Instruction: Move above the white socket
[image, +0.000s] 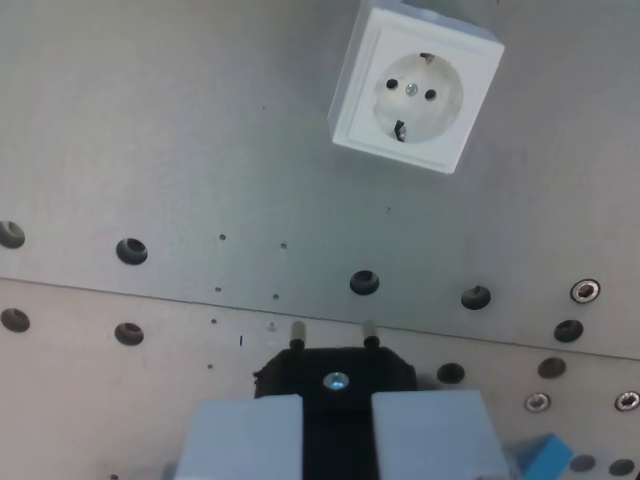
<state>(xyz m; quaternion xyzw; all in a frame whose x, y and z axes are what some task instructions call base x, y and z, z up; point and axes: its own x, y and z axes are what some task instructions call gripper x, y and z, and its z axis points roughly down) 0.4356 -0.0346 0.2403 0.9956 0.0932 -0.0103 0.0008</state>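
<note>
A grey metal plate, dotted with holes, is filling the wrist view. The white socket is sitting on it near the top edge, toward the wrist view's right and tilted. The gripper is showing at the bottom, its two pale fingers clamping a black plug whose two pins are pointing toward the socket. The plug is lying well short of it, so most of the approach looks undone.

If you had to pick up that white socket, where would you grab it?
Probably by its flat outer walls, coming straight down from above. The white socket is a square box lying face up on the metal table, so two opposite sides give the tool parallel surfaces.
</note>
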